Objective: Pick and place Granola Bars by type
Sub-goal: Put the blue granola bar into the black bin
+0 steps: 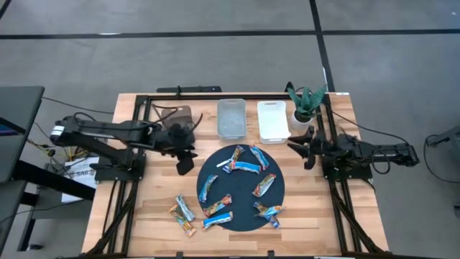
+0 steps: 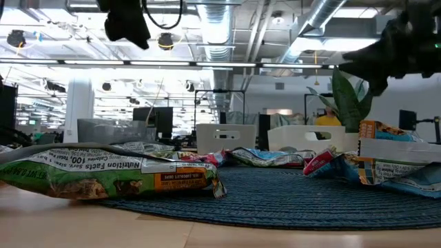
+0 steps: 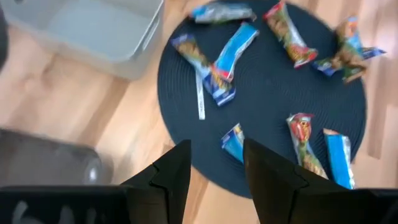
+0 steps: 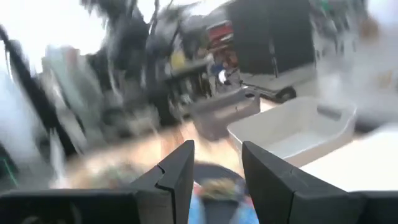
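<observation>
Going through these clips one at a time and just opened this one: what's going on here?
A two-arm robot is set to sort granola bars by type, but neither gripper holds anything. Most bars lie scattered on a dark round mat; a few lie on the wood off its near left edge. The left gripper hovers open by the mat's left edge. The right gripper is open off the mat's right side. The grey bin and white bin behind the mat look empty.

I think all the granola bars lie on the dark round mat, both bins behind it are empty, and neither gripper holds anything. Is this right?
Not quite: not all the granola bars lie on the dark round mat. In the high view, a few lie on the bare wooden table beside the mat's front left edge. The rest stands: the clear bin and the white bin are empty, and the left gripper and right gripper hold nothing.
</observation>
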Tool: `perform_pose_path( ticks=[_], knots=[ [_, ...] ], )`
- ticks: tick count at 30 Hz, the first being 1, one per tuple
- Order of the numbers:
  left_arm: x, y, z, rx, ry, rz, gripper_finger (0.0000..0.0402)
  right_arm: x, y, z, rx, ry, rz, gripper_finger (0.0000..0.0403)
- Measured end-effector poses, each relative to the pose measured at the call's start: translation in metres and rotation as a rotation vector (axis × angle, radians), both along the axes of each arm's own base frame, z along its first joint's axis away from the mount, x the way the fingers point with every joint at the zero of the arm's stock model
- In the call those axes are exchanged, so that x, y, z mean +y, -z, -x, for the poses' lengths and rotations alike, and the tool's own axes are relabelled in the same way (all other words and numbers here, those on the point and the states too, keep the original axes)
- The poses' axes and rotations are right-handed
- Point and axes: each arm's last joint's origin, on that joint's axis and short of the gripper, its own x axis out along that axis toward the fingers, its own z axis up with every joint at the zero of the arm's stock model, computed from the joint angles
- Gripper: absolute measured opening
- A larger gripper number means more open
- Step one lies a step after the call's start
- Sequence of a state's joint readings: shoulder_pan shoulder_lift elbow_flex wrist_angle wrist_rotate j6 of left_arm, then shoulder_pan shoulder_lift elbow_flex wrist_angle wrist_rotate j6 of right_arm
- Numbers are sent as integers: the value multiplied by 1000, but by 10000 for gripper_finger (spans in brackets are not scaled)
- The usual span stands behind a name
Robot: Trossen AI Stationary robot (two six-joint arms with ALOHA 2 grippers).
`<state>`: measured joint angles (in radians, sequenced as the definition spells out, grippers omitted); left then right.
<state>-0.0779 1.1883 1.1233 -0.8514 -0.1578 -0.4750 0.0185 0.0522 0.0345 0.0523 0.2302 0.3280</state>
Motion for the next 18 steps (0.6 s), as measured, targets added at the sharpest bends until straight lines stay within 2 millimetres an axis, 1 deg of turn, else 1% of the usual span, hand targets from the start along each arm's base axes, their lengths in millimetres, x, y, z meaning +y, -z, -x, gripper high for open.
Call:
perform_pose_path(
  ticks=[4,5,7,9,11,14,17,18],
  knots=[
    [1,1,-1,-4,-47,39,139,-2,-8,1,-209,37,-494,127],
    [1,1,-1,-7,-64,39,139,-3,-9,1,-244,43,-589,127],
    [1,-1,1,-19,-89,46,139,-3,-10,2,-297,52,-715,127],
    [2,-4,3,-36,-111,49,139,-5,-10,2,-322,91,-749,127],
    [2,-5,4,-44,-130,51,139,-6,-9,3,-340,154,-745,127],
    [3,-7,6,-57,-153,38,139,-7,-10,3,-353,163,-738,127],
    [4,-7,5,-59,-163,27,139,-5,-15,3,-312,91,-573,127],
    [4,-7,5,-59,-168,26,139,-4,-20,4,-286,62,-509,127]
  ],
)
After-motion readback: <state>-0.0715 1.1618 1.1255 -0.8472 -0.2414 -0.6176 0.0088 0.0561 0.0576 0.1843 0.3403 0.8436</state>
